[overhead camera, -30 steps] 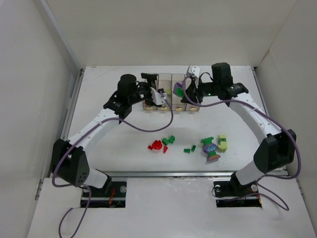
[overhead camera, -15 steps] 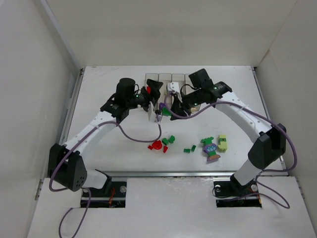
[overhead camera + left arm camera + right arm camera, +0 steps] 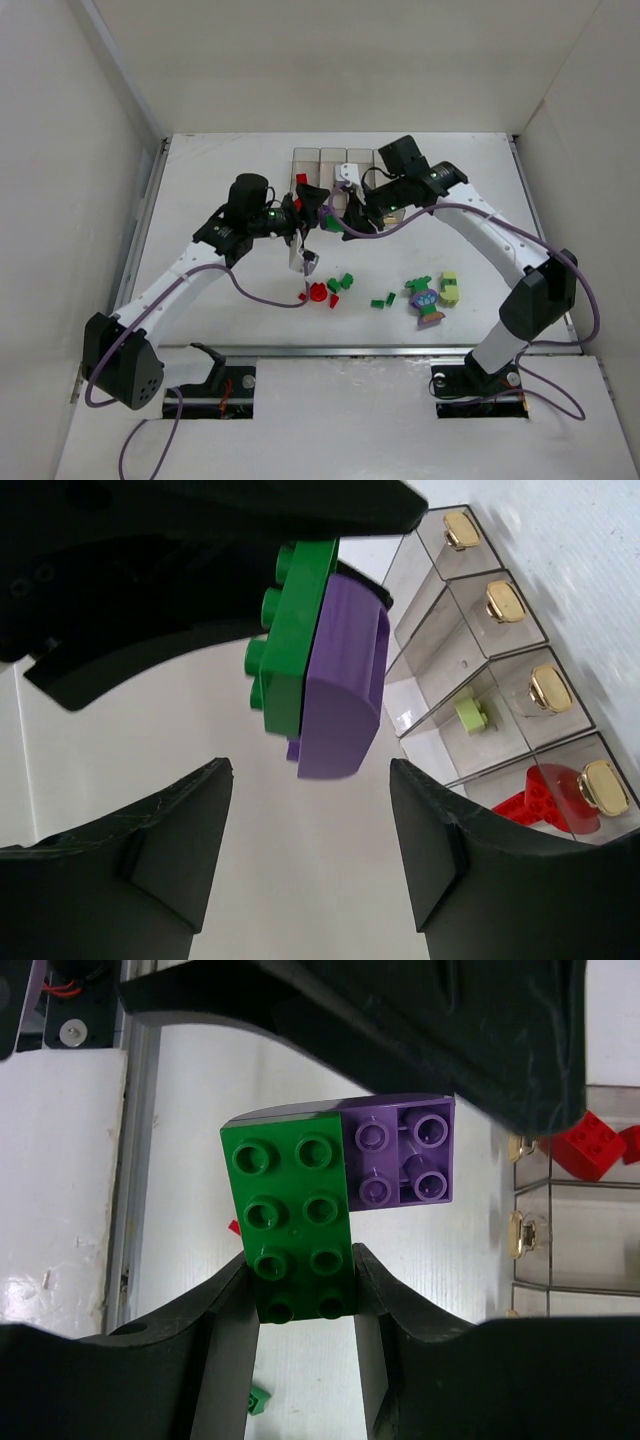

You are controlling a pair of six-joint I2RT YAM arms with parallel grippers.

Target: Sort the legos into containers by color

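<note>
As I judge it, the step in hand is to pull a two-colour clump apart, so that each colour can go in its own bin; my right pincer [image 3: 300, 1290] pinches the near end of the green brick [image 3: 295, 1225], and the purple brick [image 3: 405, 1150] is stuck on one face of it, at the end away from my fingers; the clump hangs in the air above the table [image 3: 220, 170], just in front of the containers [image 3: 440, 650] and not in any of them; my left pincer [image 3: 308, 810] is spread, with its two fingers on either side of the low end of the purple brick, a gap on both sides, touching nothing

The next move, I think, asks my left pincer to come a little more forward, so that the pads take only the purple and not the green, then to press together and twist or pull while my right one holds firm; after this each half needs a bin; one bin holds a lime brick [image 3: 470, 715] and another a red brick [image 3: 545, 795], and the two others look empty from the left wrist; more legos [image 3: 345, 282] wait on the table, well apart from the bins
</note>
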